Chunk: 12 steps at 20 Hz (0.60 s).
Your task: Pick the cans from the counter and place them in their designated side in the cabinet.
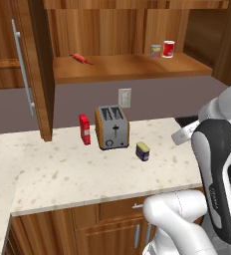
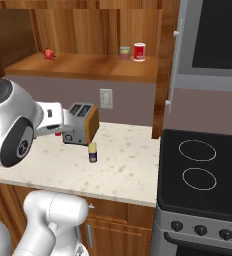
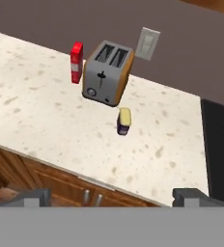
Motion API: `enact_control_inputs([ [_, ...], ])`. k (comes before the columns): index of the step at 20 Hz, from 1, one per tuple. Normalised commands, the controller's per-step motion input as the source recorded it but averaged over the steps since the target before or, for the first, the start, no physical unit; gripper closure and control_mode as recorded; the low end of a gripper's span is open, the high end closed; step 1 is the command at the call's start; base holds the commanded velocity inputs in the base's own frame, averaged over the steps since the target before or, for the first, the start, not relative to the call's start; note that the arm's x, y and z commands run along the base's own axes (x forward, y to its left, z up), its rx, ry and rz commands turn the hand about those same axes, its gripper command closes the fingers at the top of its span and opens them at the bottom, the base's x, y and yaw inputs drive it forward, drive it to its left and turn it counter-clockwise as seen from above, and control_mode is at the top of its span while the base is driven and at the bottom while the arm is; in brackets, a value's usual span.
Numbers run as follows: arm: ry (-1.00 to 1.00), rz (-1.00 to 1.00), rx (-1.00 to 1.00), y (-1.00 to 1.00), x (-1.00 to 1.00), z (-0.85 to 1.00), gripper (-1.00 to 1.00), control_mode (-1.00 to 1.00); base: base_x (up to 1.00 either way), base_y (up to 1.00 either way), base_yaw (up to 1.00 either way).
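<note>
Up close, the two fingers stand wide apart at the bottom of the hand view, one dark tip at each side, with nothing between them and nothing touched. They hang above the front edge of the worktop, looking down on it.

Beyond them, the squat dark blue-purple can with its yellow top stands on the beige speckled stone, just in front of the toaster. Any writing on its label is too small to read. A flat red carton stands upright beside the toaster, its print too small to read as well.

Higher up, the round grey-green can sits on the cabinet shelf close beside a red can with a white label band. A small red item lies well apart from them on the same shelf. The cabinet door with its long metal handle stands open. A black stovetop adjoins the worktop.
</note>
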Motion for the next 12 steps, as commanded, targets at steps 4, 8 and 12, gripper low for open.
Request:
enact_control_inputs([
  [4,0.12,-0.01,0.03,0.0,0.18,-0.12,-1.0,-1.0,0.0,0.0,0.0],
  [8,0.03,0.0,0.02,0.0,0.16,-0.12,-1.0,-1.0,0.0,0.0,0.0],
  [12,0.0,0.0,0.0,0.0,0.21,-0.17,-1.0,-1.0,0.0,0.0,0.0],
])
